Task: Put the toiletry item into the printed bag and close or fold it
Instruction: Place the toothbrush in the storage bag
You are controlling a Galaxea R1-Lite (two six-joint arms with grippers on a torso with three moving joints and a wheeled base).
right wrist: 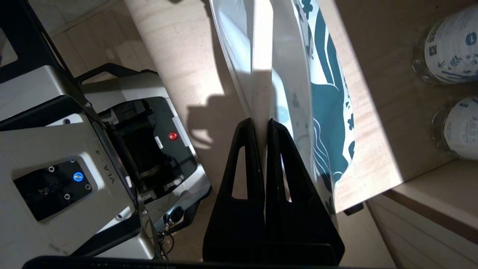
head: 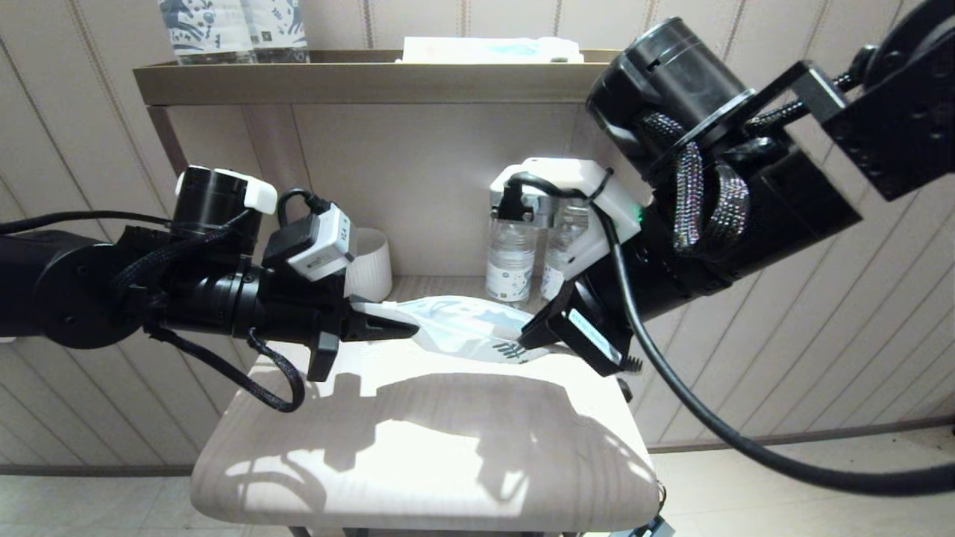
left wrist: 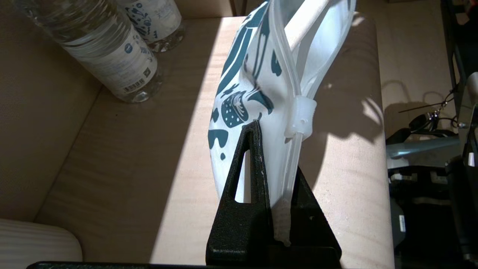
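The printed bag (head: 459,322), white with dark blue print, hangs just above the pale table between both grippers. My left gripper (head: 399,328) is shut on its plain end, next to the zip slider (left wrist: 300,119), as the left wrist view shows (left wrist: 276,160). The bag's mouth (left wrist: 317,45) gapes open. The cream toothbrush (left wrist: 307,18) reaches into that mouth. My right gripper (head: 531,337) is shut on its handle (right wrist: 261,48), with the fingertips (right wrist: 263,122) pressed against the bag's translucent wall (right wrist: 325,112). The bristle head is outside the bag, just right of my right gripper.
Two water bottles (head: 522,253) stand at the back of the table (head: 418,455), and a white ribbed cup (head: 371,262) is at the back left. A shelf (head: 358,78) above carries more bottles and a white pack. The robot's base (right wrist: 74,160) is below the table's front edge.
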